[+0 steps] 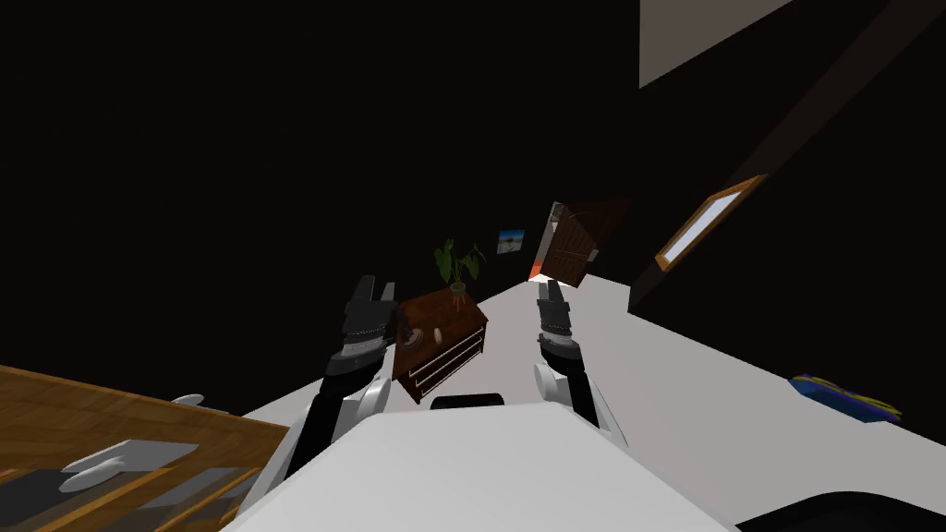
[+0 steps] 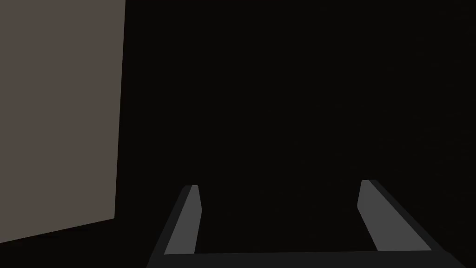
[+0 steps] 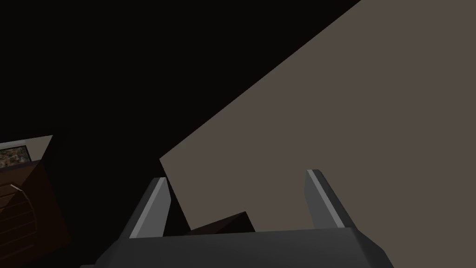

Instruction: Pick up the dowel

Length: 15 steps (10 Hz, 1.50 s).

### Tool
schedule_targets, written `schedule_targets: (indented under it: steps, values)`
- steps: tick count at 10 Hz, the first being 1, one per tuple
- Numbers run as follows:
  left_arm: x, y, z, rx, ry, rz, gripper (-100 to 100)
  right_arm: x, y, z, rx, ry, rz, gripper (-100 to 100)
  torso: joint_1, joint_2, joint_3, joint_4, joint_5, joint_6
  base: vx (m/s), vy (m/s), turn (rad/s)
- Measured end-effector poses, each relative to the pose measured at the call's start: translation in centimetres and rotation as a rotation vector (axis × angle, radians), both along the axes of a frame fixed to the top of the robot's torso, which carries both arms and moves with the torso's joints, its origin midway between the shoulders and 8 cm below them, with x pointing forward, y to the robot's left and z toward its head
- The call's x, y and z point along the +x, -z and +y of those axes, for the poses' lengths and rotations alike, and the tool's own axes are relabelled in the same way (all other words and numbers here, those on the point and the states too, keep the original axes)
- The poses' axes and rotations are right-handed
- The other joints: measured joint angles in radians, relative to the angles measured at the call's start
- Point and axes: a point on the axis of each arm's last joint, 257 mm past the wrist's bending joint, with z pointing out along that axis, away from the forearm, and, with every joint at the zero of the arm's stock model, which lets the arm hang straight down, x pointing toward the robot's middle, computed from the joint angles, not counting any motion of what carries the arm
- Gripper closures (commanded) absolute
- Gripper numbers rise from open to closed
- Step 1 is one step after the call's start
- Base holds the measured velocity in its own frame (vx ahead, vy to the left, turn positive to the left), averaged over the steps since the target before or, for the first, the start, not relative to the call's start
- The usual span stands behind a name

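Head camera: high above both arms, rolled, facing nearly level and forward; dark brown wooden drawer chest close ahead. Left wrist camera: looks along left gripper at dim wall. Right wrist camera: looks along right gripper; shares brown panelled wooden door with head view.

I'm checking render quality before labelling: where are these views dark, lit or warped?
Head view: rolled, wide-lens splay; black area around the lit dark brown wooden dresser, green potted plant and white floor. Left wrist view: black area behind the open left gripper, fingers dim grey. Right wrist view: open right gripper against a flat grey-brown surface.
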Motion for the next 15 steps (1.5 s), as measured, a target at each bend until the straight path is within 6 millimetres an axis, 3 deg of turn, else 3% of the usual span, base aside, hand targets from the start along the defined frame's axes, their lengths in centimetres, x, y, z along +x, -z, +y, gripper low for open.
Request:
schedule_targets:
  steps: [6,15]
  values:
    - [4.5,4.4,-1.4,0.063,0.053,0.113,-100,0.0,0.0,0.0,0.0,0.0,0.0,0,0.008,0.007,0.004,0.002,0.002,0.0,-0.096,0.086,-0.138]
    - [10.6,12.2,-1.7,0.073,0.075,0.299,-100,0.0,0.0,0.0,0.0,0.0,0.0,0,0.004,0.003,0.002,0.001,0.001,0.0,-0.072,0.054,-0.124]
